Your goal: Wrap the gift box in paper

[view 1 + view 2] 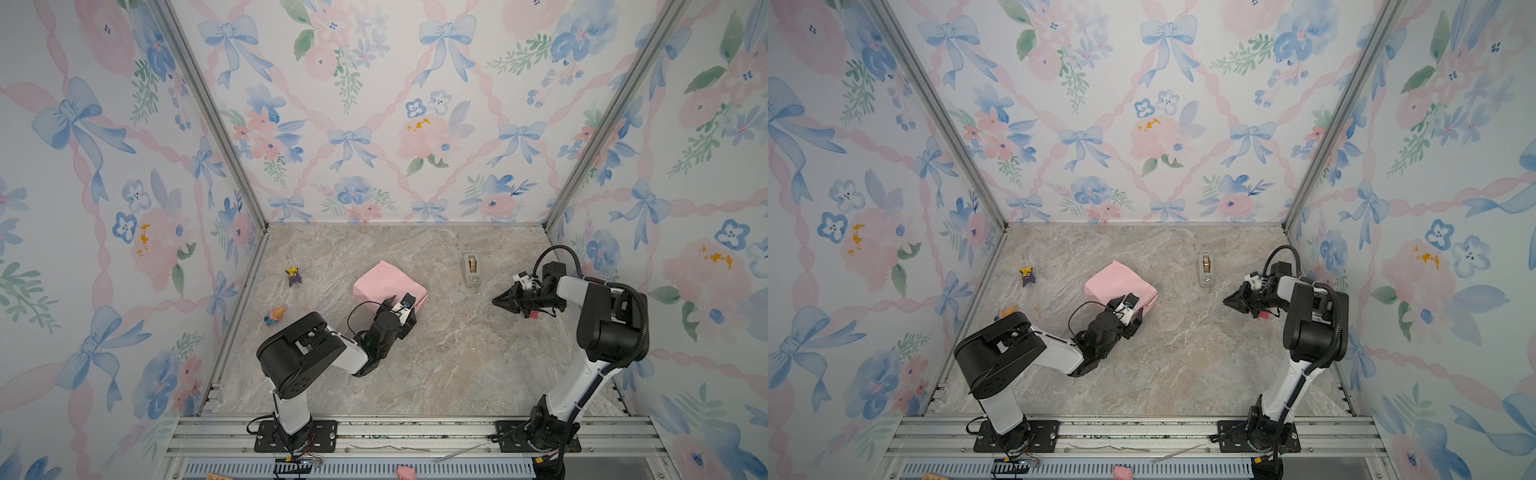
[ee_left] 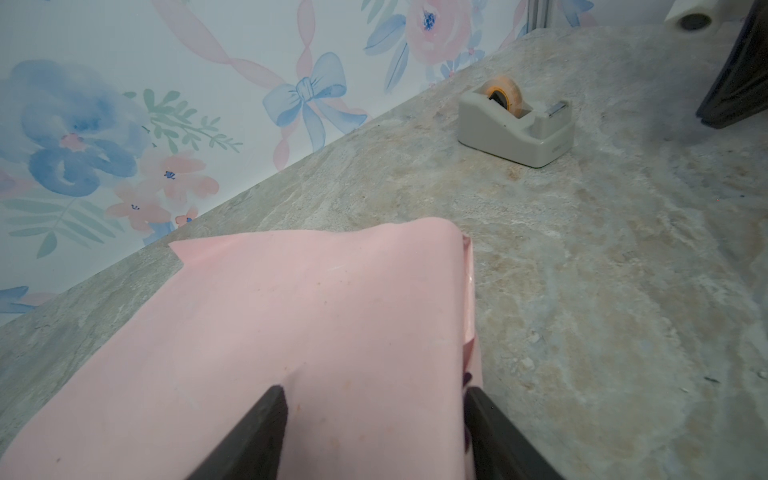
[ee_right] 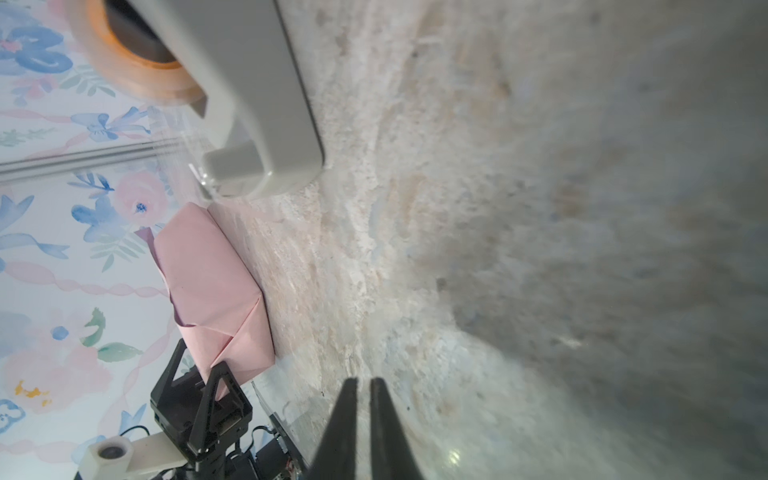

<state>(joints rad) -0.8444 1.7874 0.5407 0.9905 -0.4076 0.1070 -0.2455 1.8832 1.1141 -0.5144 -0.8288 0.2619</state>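
The right jaws are barely parted, seemingly empty; lifting the wide-spread left jaws, now astride the parcel's corner, could spring its folds.

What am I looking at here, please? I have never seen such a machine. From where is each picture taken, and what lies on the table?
These are two robot arms mounted at the near edge of a table, each ending in a two-fingered gripper. Two pictures look down from above, nearly alike; two come from cameras on the arms' wrists. In the middle lies a parcel of pink paper; what it wraps does not show. The left gripper straddles the parcel's near corner; whether it squeezes I cannot tell. The right gripper hangs near a grey tape dispenser, its jaws a slit apart, nothing seen between them. Two small toys lie at the left.
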